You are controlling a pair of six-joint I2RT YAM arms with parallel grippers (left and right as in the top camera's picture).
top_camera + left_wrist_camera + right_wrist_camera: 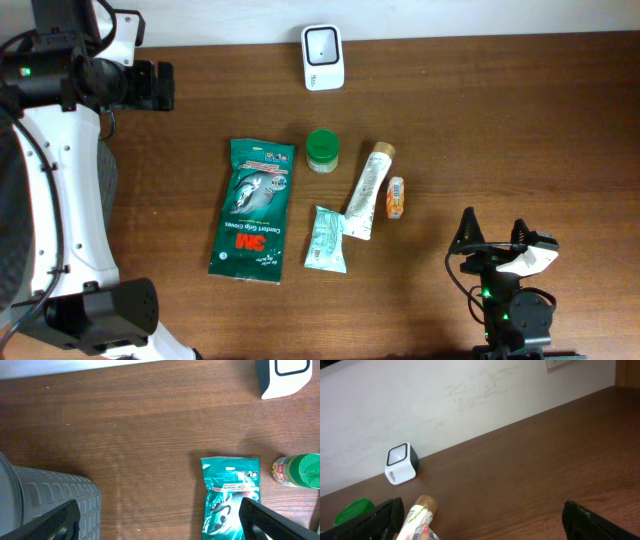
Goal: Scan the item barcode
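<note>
Things to scan lie in a bunch in the middle of the brown table (pixel 520 120). The white scanner (pixel 323 57) sits at 12 o'clock from them, by the far edge. In the bunch, the big green glove pack (pixel 253 210) lies at 9 o'clock. The green-lid jar (pixel 322 150) stands at 12 o'clock. The white tube (pixel 368 191) lies at 3 o'clock, with a little orange packet (pixel 396 197) just beside it. A small teal pack (pixel 326 240) lies at 6 o'clock, touching the tube. The left claw (pixel 152 86) is at 10 o'clock, wide open and holding nothing. The right claw (pixel 494 226) is at 4 o'clock, wide open and holding nothing.
</note>
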